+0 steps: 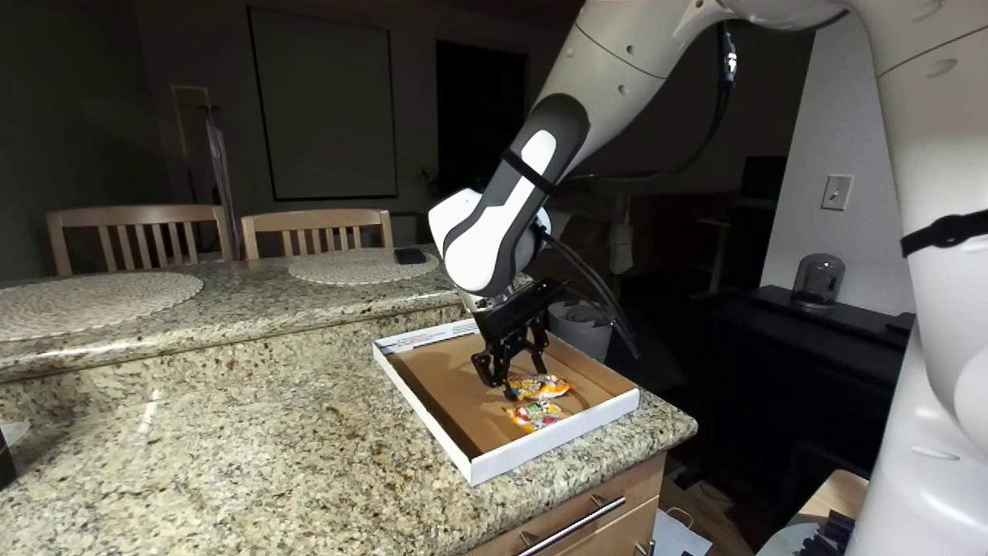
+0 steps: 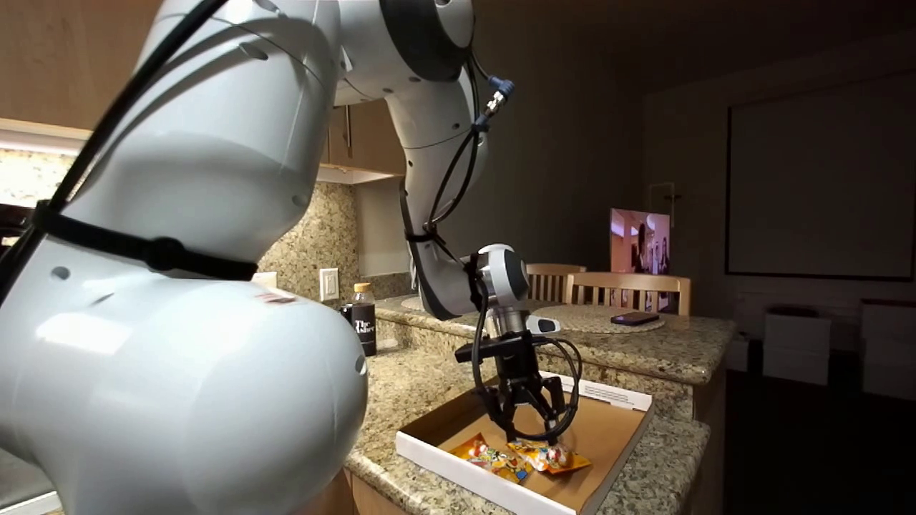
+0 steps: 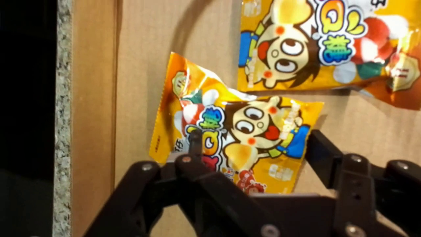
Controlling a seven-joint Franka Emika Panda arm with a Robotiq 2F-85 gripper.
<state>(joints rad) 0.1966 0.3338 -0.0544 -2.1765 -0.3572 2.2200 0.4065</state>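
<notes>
My gripper (image 1: 526,382) is open and points down into a shallow cardboard tray (image 1: 432,371) with white outer walls. It also shows in an exterior view (image 2: 531,433) and in the wrist view (image 3: 256,140). Two orange-yellow snack packets with cartoon faces lie in the tray. The nearer packet (image 3: 236,128) is under the jaws; it shows in both exterior views (image 1: 549,386) (image 2: 554,458). One finger is over its printed middle, the other beside its short edge. I cannot tell whether they touch it. The second packet (image 3: 312,42) lies alongside, also in both exterior views (image 1: 535,417) (image 2: 494,461).
The tray stands on a granite counter (image 1: 293,448) near its edge, above a drawer (image 1: 571,525). A raised granite ledge (image 1: 332,313) runs behind, with round placemats (image 1: 347,266) and a phone (image 1: 410,255). A dark bottle (image 2: 364,325) stands at the back. Wooden chairs (image 1: 316,224) stand beyond.
</notes>
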